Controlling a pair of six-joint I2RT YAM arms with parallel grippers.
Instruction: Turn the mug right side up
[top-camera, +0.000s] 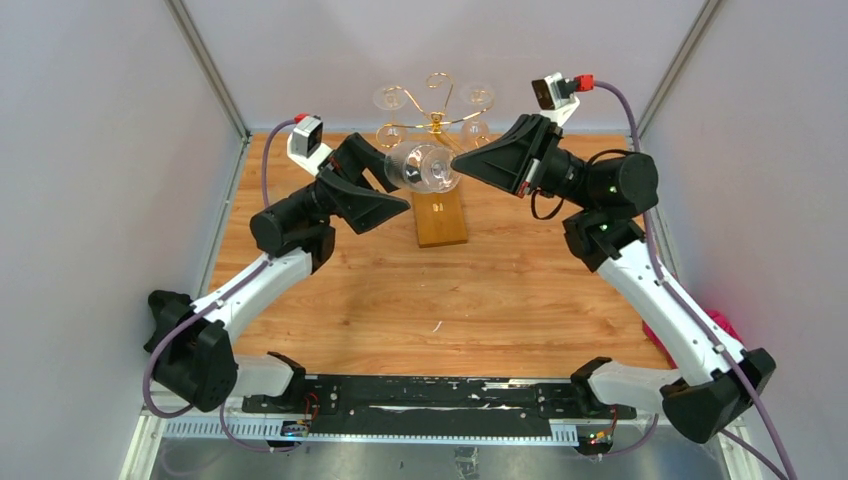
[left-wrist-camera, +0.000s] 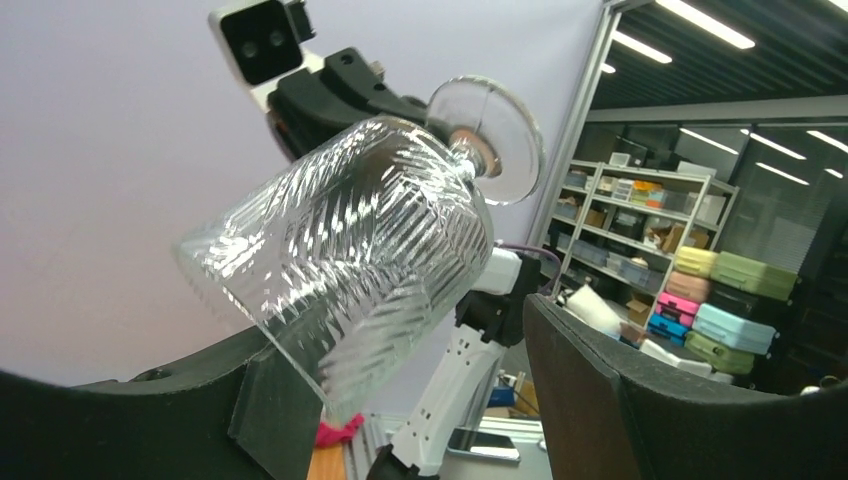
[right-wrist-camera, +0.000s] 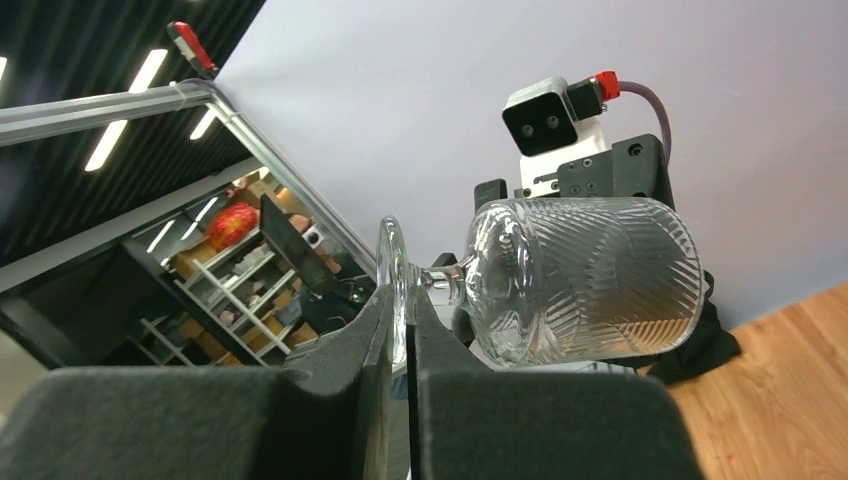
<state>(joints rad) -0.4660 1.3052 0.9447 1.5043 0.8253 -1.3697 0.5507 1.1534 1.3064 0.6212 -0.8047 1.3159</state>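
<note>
The mug is a clear ribbed stemmed glass (top-camera: 424, 167), held on its side in the air above the wooden rack base. My right gripper (top-camera: 462, 163) is shut on its round foot (right-wrist-camera: 397, 285), with the bowl (right-wrist-camera: 585, 275) pointing away from it. My left gripper (top-camera: 400, 183) is open, its jaws wide apart on either side of the bowl (left-wrist-camera: 350, 260). The bowl's rim lies close to the left finger (left-wrist-camera: 265, 405), and I cannot tell if they touch. The right finger (left-wrist-camera: 650, 400) stands well clear of the glass. The foot (left-wrist-camera: 492, 140) is at the far end in the left wrist view.
A gold wire rack (top-camera: 436, 112) with several hanging glasses stands at the back of the table on a wooden base (top-camera: 441, 218). A pink cloth (top-camera: 722, 326) lies at the right edge. A small white scrap (top-camera: 437, 326) lies mid-table.
</note>
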